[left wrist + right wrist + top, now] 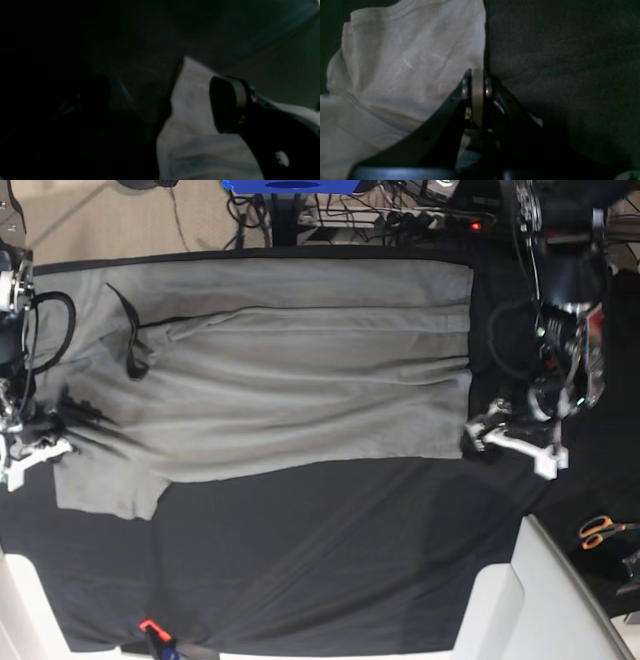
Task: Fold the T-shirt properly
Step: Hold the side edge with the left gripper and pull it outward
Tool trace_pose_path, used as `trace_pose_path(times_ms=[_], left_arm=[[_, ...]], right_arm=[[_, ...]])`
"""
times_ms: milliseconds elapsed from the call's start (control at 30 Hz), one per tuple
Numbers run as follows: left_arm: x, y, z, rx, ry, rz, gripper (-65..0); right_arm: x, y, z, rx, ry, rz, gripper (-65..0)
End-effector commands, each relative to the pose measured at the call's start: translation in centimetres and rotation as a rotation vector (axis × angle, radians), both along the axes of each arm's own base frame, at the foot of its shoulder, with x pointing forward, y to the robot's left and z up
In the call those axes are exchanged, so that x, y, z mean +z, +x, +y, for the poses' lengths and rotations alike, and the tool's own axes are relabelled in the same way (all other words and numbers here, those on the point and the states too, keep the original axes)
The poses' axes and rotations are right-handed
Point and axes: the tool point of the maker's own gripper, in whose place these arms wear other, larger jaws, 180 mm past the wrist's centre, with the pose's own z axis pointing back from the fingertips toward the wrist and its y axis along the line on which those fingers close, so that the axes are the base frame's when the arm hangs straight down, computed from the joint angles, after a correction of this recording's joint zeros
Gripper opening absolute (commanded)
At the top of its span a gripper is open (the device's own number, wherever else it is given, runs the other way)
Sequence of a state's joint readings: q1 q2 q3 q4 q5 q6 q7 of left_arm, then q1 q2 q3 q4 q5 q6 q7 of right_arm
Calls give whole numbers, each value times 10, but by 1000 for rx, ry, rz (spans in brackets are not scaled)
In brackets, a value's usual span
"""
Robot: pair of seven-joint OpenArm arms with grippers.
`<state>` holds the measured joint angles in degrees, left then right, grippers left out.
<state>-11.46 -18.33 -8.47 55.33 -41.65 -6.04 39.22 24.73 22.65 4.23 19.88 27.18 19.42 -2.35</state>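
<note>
The T-shirt (pixel 300 370) lies half-folded; left gripper (pixel 487 437) gapes beside its hem, right gripper (pixel 40 442) is clamped shut at the shoulder. Next, I judge, a fresh grasp.

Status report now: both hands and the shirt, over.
Left hand open at shirt hem corner. Right hand shut at shoulder; grip on cloth unclear. Shirt partly folded on black cloth. Nothing in the way.
</note>
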Motion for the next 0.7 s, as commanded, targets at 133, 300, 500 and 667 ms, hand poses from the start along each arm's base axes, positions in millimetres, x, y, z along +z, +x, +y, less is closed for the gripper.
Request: trace_pose_path(times_ms=[133,300,500,667], left_arm=[[-4,32,-11,-40,13,34,-41],[-9,38,-42,-88,3,43,-43],[-19,29,-60,-97,-27,60,-173],[-20,28,-57,-87,-29,63,-288]], right_arm=[[21,17,-12,-12,-17,-65,-650],[22,18,-13,-13,-19,-67,-650],[23,17,-16,-17,-24,-66,-650],[23,17,-16,-17,-24,-66,-650]])
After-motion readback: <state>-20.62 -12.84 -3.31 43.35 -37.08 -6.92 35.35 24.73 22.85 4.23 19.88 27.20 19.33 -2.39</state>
